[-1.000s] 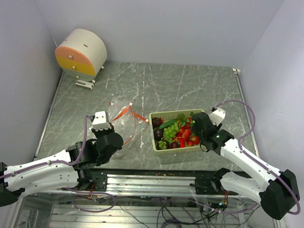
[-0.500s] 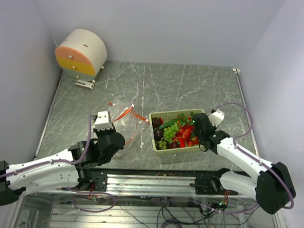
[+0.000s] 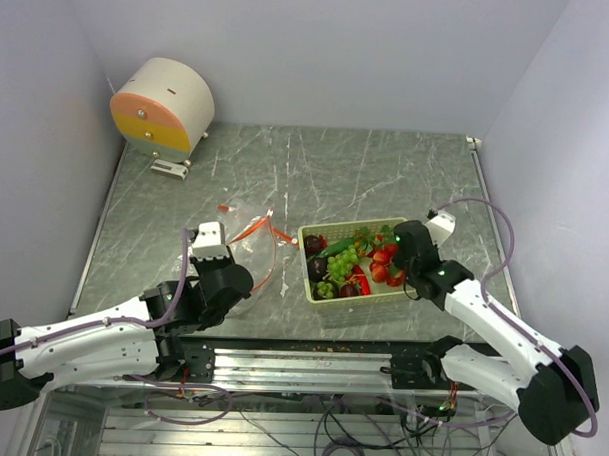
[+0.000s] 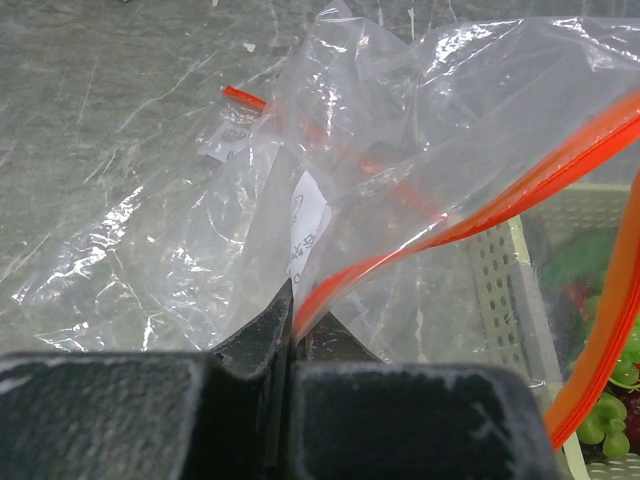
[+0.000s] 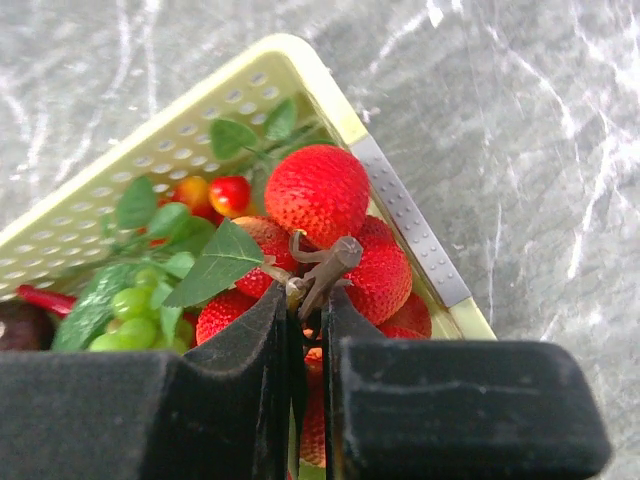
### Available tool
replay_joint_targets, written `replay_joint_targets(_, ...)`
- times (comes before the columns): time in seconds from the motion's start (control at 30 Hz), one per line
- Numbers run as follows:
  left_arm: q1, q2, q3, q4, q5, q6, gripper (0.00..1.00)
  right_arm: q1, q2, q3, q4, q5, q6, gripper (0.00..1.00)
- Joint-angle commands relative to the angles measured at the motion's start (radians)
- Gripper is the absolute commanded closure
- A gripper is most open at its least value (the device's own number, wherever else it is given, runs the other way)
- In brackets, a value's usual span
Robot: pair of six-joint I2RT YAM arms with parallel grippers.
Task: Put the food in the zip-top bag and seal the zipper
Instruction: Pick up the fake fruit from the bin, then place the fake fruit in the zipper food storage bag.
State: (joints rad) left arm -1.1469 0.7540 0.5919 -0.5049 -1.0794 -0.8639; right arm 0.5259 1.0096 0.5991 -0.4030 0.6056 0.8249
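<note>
Plastic-hard, likely light strawberries point(image 5: 318, 195) in basket's point(image 5: 250, 85) right corner, nipped by the thin stem point(image 5: 328, 262) in right gripper point(image 5: 307, 297); limp, slippery zip-top bag point(image 4: 420, 130) beside basket, pinched at zipper point(image 4: 505, 198) by left gripper point(image 4: 293, 318)

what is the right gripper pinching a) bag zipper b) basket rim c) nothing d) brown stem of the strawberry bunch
d: the right wrist view shows the right gripper closed on the brown stem of the strawberry bunch in the basket.
</note>
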Motion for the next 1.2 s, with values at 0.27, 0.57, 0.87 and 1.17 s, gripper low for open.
replay_joint_targets(0.27, 0.003, 0.089, 0.080, 0.023, 0.024, 0.004, 0.93, -0.009, -0.220, 0.169, 0.027, -0.426, -0.354, 1.00)
replay_joint_targets(0.57, 0.003, 0.147, 0.122, 0.049, 0.088, 0.005, 0.93, -0.007, -0.316, 0.235, 0.137, -0.725, -0.403, 1.00)
replay_joint_targets(0.87, 0.003, 0.152, 0.146, 0.100, 0.138, 0.006, 0.93, -0.007, -0.338, 0.177, 0.483, -1.137, -0.250, 1.00)
replay_joint_targets(1.17, 0.004, 0.192, 0.174, 0.155, 0.188, 0.003, 0.93, -0.006, -0.296, 0.011, 0.990, -1.365, 0.021, 1.00)
